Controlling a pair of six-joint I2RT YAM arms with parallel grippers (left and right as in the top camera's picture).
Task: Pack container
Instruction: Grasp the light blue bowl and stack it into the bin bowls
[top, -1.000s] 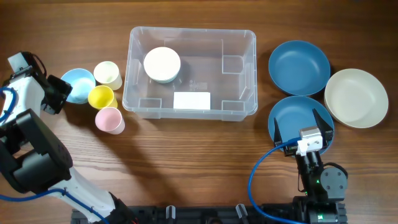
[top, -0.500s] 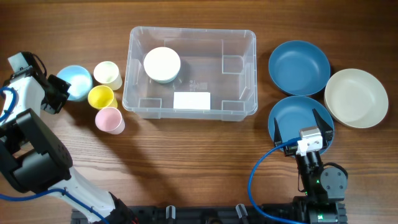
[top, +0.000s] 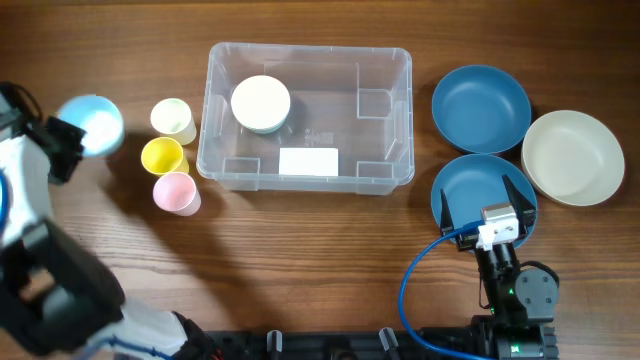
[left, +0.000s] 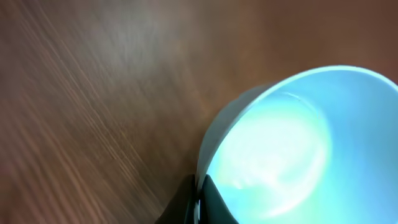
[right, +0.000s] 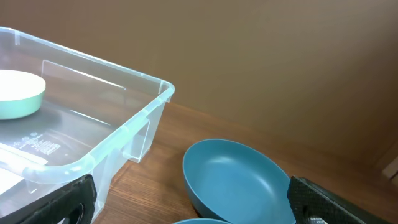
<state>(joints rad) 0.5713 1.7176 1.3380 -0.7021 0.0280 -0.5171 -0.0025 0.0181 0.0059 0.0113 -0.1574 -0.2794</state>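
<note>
The clear plastic container (top: 308, 112) stands at the table's middle back, with a white label on its bottom and an upright pale green bowl (top: 261, 103) inside at the left. It also shows in the right wrist view (right: 74, 130). My left gripper (top: 62, 143) is shut on the rim of a light blue bowl (top: 92, 122), lifted off the table at the far left; the left wrist view shows the bowl (left: 292, 149) pinched between the fingers (left: 200, 199). My right gripper (top: 484, 200) is open and empty over the nearer dark blue bowl (top: 470, 185).
A cream cup (top: 173, 120), a yellow cup (top: 162, 156) and a pink cup (top: 175, 192) stand left of the container. A second dark blue bowl (top: 481, 108) and a cream bowl (top: 572, 157) sit at the right.
My left gripper has lifted the light blue bowl from beside the cups and carried it left and up. The right arm has not moved.
</note>
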